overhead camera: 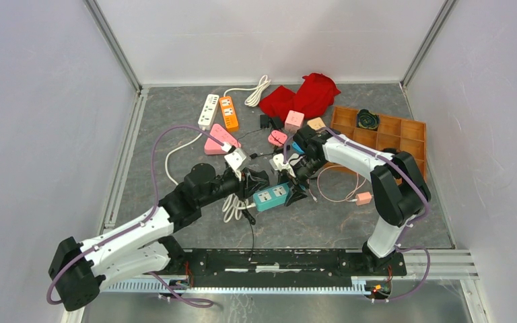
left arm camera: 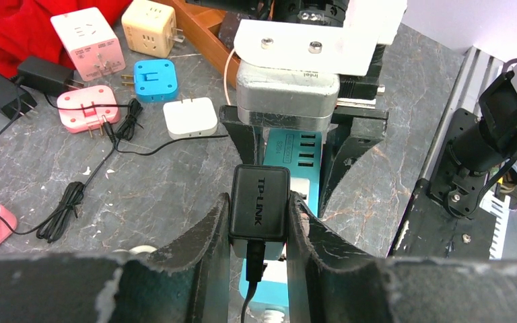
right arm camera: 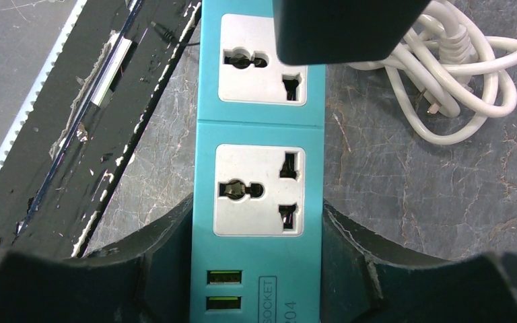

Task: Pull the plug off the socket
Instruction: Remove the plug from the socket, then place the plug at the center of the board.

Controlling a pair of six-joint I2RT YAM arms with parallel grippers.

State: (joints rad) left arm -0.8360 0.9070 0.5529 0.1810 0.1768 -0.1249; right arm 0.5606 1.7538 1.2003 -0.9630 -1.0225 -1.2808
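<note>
The socket is a teal power strip (overhead camera: 272,196) with white outlet faces (right arm camera: 259,134), held up off the grey table. The plug is a black TP-LINK adapter (left arm camera: 259,192) that is held clear of the strip's outlet face with its thin black cable trailing toward me. My left gripper (left arm camera: 260,205) is shut on the plug, one finger on each side. My right gripper (right arm camera: 259,232) clamps the strip's USB end, its fingers (right arm camera: 165,242) pressed against both long sides. In the right wrist view the plug (right arm camera: 350,27) hides only a corner of the far outlet; its prongs are hidden.
A coiled white cord (right arm camera: 444,87) lies beside the strip. Loose adapters sit behind: a pink cube (left arm camera: 87,40), a cream cube (left arm camera: 149,25), a blue one (left arm camera: 155,79) and a white one (left arm camera: 190,116). Further back are a wooden tray (overhead camera: 390,134), a red cloth (overhead camera: 303,94) and an orange strip (overhead camera: 228,112).
</note>
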